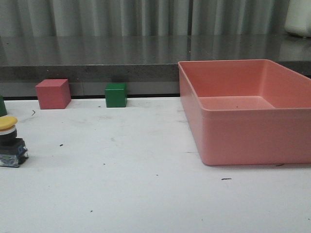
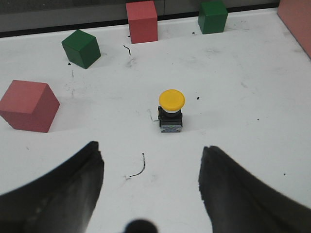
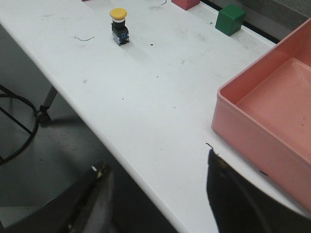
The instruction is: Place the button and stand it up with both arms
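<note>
The button [image 1: 9, 141] stands upright on the white table at the far left, yellow cap up, black base with blue-green bits below. It also shows in the left wrist view [image 2: 171, 110] and small in the right wrist view [image 3: 118, 25]. My left gripper [image 2: 150, 155] is open and empty, its fingers set back from the button with bare table between. My right gripper [image 3: 155, 167] is open and empty, over the table's near edge, far from the button. Neither gripper shows in the front view.
A large pink bin [image 1: 243, 109] stands at the right. A pink cube [image 1: 52, 93] and a green cube [image 1: 116, 94] sit at the table's back edge. The left wrist view shows another pink cube [image 2: 28, 106] and another green cube [image 2: 81, 48] near the button.
</note>
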You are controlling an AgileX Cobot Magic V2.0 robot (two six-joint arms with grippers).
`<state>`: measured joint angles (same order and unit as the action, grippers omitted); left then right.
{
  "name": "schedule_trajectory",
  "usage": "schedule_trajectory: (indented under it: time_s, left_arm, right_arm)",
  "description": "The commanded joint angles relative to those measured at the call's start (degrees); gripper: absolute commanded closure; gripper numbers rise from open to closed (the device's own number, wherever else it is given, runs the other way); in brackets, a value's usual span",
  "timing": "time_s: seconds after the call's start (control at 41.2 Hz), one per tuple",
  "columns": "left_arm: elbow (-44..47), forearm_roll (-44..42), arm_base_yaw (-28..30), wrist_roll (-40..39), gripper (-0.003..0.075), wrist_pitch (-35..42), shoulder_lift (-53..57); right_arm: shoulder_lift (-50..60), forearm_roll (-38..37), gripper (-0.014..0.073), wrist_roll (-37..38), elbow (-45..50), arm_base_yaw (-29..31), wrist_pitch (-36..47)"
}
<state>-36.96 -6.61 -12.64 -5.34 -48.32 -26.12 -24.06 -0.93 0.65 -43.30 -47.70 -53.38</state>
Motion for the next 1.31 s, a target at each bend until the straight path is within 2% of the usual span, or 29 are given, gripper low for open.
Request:
schedule_trajectory:
  time_s: [0.0,0.292,0.34,0.437,0.656,0.729,1.288]
  left_arm:
    - [-2.09,0.16,0.2,-0.61,0.03,3.27,-0.3]
    - [-2.09,0.16,0.2,-0.5,0.0302,3.27,-0.3]
    - [-2.09,0.16,0.2,-0.5,0.0321,3.27,-0.3]
    - [-2.09,0.16,0.2,-0.5,0.0436,3.27,-0.3]
    - [-2.09,0.16,0.2,-0.5,0.0729,3.27,-0.3]
    - [-2.09,0.16,0.2,-0.5,0.074,3.27,-0.3]
    - [-2.09,-0.36,0.2,-0.5,0.074,3.27,-0.3]
  right_arm:
    - [-0.41,-0.64,0.0146,-0.35,-1.45,0.0,4.37]
    - [-0.41,-0.64,0.0148,-0.35,-1.45,0.0,4.08]
    - [-0.41,-0.64,0.0169,-0.35,-1.45,0.0,4.02]
    - [-0.41,-0.64,0.0277,-0.35,-1.45,0.0,3.49]
    - [-0.41,-0.64,0.0633,-0.35,-1.45,0.0,2.59]
    - [-0.41,-0.64,0.0718,-0.35,-1.45,0.0,2.59]
    - [-0.41,-0.64,0.0711,-0.35,-1.45,0.0,2.57]
